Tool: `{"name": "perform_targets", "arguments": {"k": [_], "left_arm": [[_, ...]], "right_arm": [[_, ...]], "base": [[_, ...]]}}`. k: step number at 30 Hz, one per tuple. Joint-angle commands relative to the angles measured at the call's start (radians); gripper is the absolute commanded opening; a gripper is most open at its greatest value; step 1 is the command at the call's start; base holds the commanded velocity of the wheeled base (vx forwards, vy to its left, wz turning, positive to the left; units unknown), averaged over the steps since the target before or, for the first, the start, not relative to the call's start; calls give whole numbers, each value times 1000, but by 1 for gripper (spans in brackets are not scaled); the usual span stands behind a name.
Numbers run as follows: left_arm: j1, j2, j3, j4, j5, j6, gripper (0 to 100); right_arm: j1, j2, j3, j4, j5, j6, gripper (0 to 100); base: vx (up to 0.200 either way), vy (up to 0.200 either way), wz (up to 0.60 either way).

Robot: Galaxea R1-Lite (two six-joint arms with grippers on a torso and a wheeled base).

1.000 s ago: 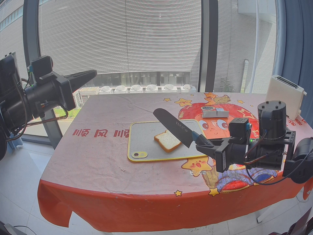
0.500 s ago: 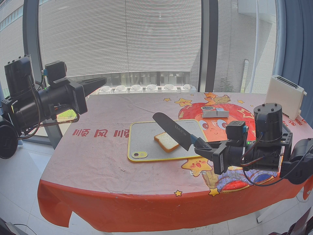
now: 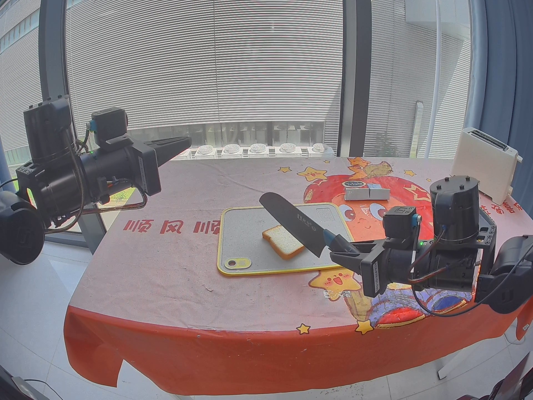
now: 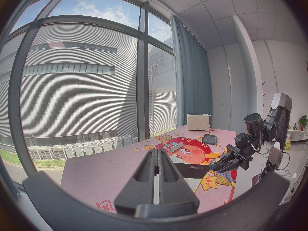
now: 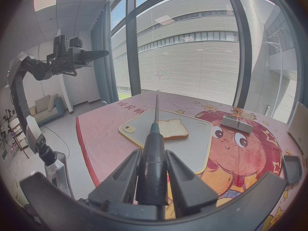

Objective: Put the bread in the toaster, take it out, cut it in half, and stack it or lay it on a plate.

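While pinching the knife (image 3: 294, 218) by its handle in the right gripper (image 3: 340, 248), holds the blade raised over the bread (image 3: 283, 240) lying flat on the cutting board (image 3: 244, 234). Shows the left gripper (image 3: 177, 143) closed tight on nothing, high off the left side of the table (image 3: 166, 273).

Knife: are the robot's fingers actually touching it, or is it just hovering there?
Touching. The right wrist view shows the fingers of the right gripper pressed against both sides of the knife handle.
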Motion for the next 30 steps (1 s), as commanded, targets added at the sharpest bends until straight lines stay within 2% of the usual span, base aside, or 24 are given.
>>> {"name": "perform_targets", "arguments": {"k": [1, 12, 20, 26, 30], "left_arm": [[-6, 25, -14, -1, -10, 2, 0], [-87, 129, -112, -4, -10, 2, 0], [-162, 240, -221, -33, -10, 7, 0], [-176, 327, -284, -78, -10, 50, 0], [-196, 363, -322, -87, -5, 50, 0]], "right_arm": [[0, 2, -1, -1, 0, 1, 0], [-14, -3, -32, 16, -1, 0, 0], [-25, 40, -115, 65, -14, -6, 0], [-25, 37, -118, 92, -14, -5, 0], [-26, 38, -106, 90, -14, -5, 0]], "base": [[0, 0, 0], [0, 0, 0], [0, 0, 0], [0, 0, 0], [0, 0, 0]]}}
